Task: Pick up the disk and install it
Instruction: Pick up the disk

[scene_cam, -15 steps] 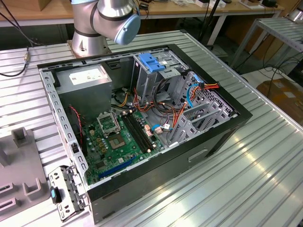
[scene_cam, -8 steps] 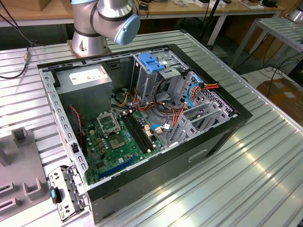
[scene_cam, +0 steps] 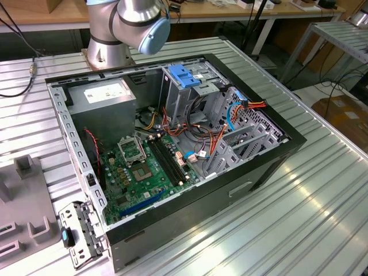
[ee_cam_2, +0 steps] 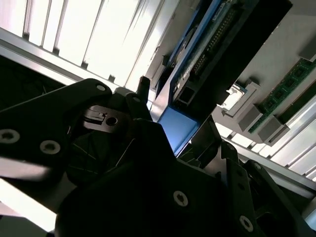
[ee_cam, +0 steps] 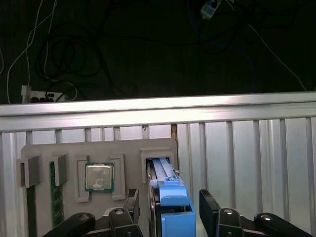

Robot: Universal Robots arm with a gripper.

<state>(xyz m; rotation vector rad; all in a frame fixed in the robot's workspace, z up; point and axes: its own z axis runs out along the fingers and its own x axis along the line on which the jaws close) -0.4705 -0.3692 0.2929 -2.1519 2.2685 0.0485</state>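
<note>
You had the computer case [scene_cam: 172,221] on the worktop [scene_cam: 310,218], with the arm's base [scene_cam: 109,54] behind it. Inside, the power supply [scene_cam: 106,95] sat in the far corner toward the exterior view's left. The motherboard [scene_cam: 144,172] lay on the case floor nearer the camera, and the drive cage [scene_cam: 179,109] stood to the exterior view's right of the supply. On the parts tray [ee_cam: 128,148], the processor [ee_cam: 99,177] lay between the memory stick [ee_cam: 53,192] and the disk [ee_cam: 170,197]. The disk stood on edge in its slot between the gripper's [ee_cam: 170,212] spread jaws, touching neither.

Even light fills the exterior view, glare streaking the ribbed table [scene_cam: 305,190] at four o'clock. In the second wrist view its slats [ee_cam_2: 74,29] blow white.
</note>
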